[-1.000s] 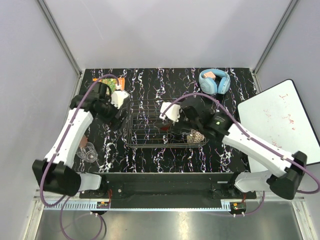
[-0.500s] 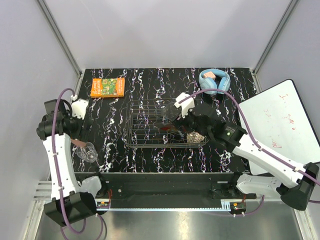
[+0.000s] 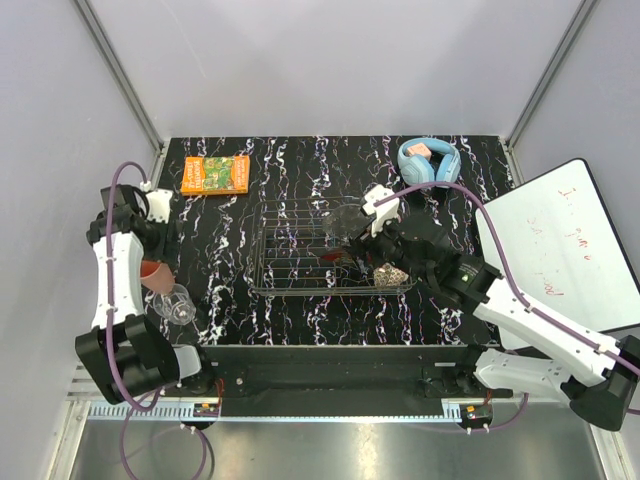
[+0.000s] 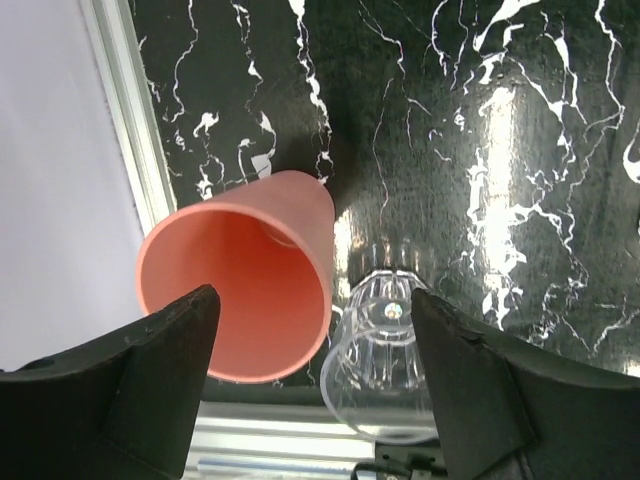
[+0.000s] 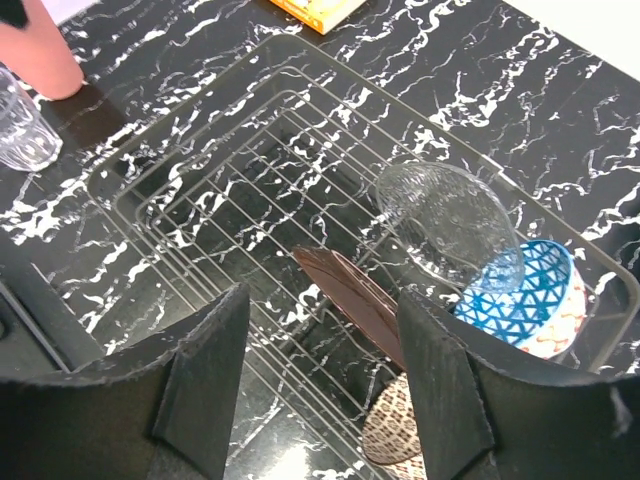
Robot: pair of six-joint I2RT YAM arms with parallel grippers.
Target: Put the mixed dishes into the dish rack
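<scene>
The dark wire dish rack (image 3: 300,262) sits mid-table. In the right wrist view the rack (image 5: 190,190) holds the clear glass bowl (image 5: 445,225), the blue patterned bowl (image 5: 530,290), the red plate (image 5: 355,300) on edge and the beige patterned bowl (image 5: 395,435). My right gripper (image 5: 322,295) is open and empty above the rack, also seen in the top view (image 3: 355,232). The salmon-pink cup (image 4: 240,290) and the clear glass (image 4: 385,350) stand side by side at the table's left edge. My left gripper (image 4: 312,295) is open above them, touching neither.
An orange-green book (image 3: 215,173) lies at the back left. Light blue headphones (image 3: 430,162) lie at the back right. A whiteboard (image 3: 560,250) leans at the right. A metal rail (image 4: 125,120) runs along the table's left edge beside the cup.
My left arm has swung from the rack's back-left corner to the left edge, over the cup and glass. My right gripper has turned, and the clear bowl now shows in the rack.
</scene>
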